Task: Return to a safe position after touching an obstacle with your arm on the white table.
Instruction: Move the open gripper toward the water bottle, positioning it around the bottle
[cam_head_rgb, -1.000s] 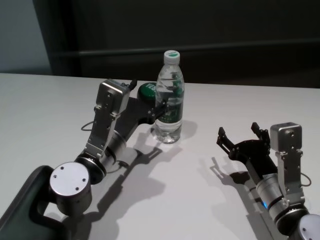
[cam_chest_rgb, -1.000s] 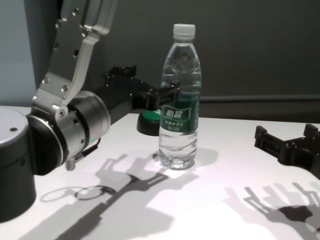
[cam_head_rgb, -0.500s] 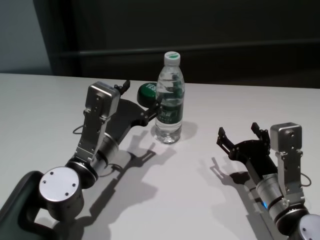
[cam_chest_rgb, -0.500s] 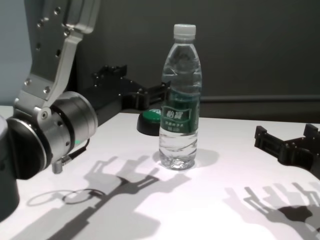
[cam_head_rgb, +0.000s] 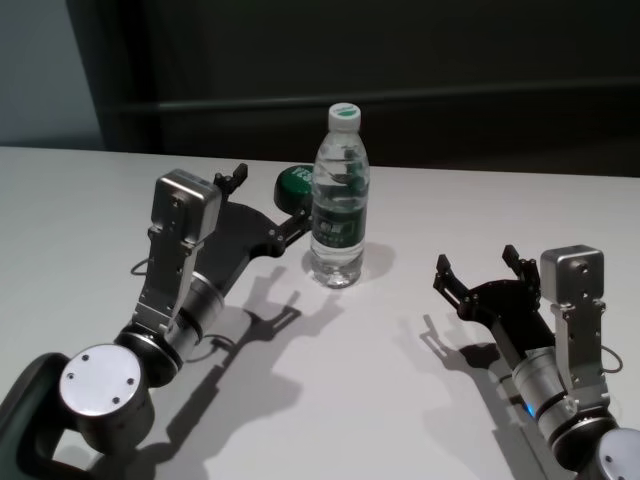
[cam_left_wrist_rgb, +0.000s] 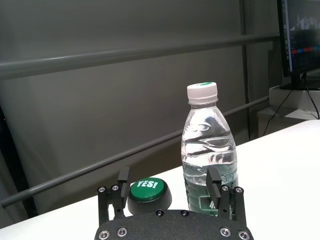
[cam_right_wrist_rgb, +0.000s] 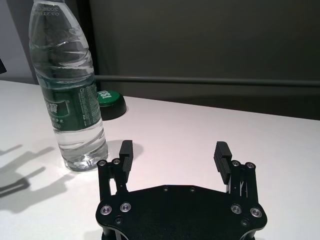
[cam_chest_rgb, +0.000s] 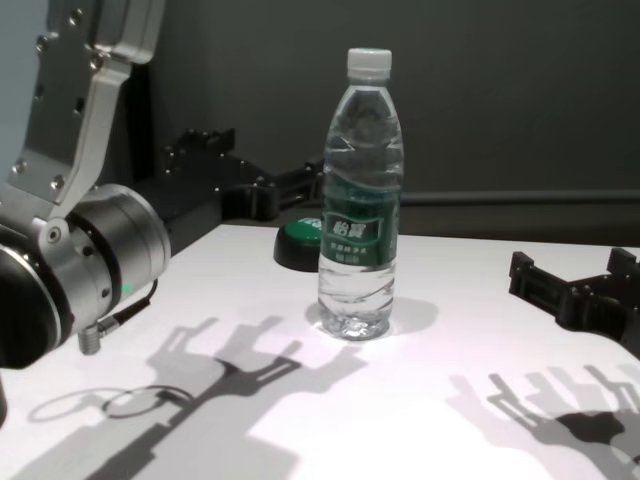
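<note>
The obstacle, a clear water bottle (cam_head_rgb: 338, 205) with a white cap and dark green label, stands upright on the white table (cam_head_rgb: 380, 390). My left gripper (cam_head_rgb: 268, 198) is open, hovering just left of the bottle with its nearer fingertip a small gap from the label. In the left wrist view the bottle (cam_left_wrist_rgb: 207, 145) rises just beyond the open fingers of that gripper (cam_left_wrist_rgb: 168, 177). My right gripper (cam_head_rgb: 476, 262) rests low at the right, open and empty, well apart from the bottle (cam_right_wrist_rgb: 67, 95). The chest view shows the bottle (cam_chest_rgb: 362, 200) between both arms.
A low black dome button with a green top (cam_head_rgb: 293, 183) sits just behind and left of the bottle, close to the left gripper's fingers, and shows as the button (cam_left_wrist_rgb: 146, 187) in the left wrist view. A dark wall with a rail runs behind the table's far edge.
My left arm has drawn back to the left and toward my body, its fingers moving off the bottle. The bottle stays upright in place. The right arm has not moved.
</note>
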